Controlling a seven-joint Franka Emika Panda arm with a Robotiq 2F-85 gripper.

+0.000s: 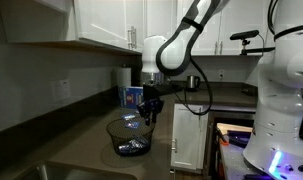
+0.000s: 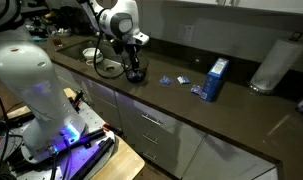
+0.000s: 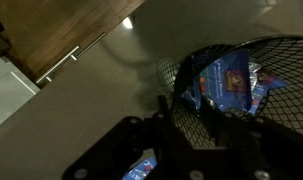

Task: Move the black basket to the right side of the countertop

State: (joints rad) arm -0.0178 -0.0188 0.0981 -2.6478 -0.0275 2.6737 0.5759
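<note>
The black basket (image 1: 128, 136) is a round wire-mesh bowl on the dark countertop (image 1: 76, 140), with blue packets (image 1: 136, 146) inside. In both exterior views my gripper (image 1: 149, 106) sits at the basket's rim; in an exterior view (image 2: 134, 66) it covers part of the basket (image 2: 136, 75). In the wrist view the fingers (image 3: 183, 112) straddle the mesh wall (image 3: 281, 55), one inside and one outside, closing on the rim. Blue packets (image 3: 226, 80) show through the mesh.
A blue box (image 1: 131, 97) and a paper towel roll (image 1: 122, 77) stand against the backsplash behind the basket. They also show farther along the counter as the box (image 2: 218, 80) and the roll (image 2: 274, 65). Loose blue packets (image 2: 171, 80) lie between. A white bowl (image 2: 91, 53) sits past the arm.
</note>
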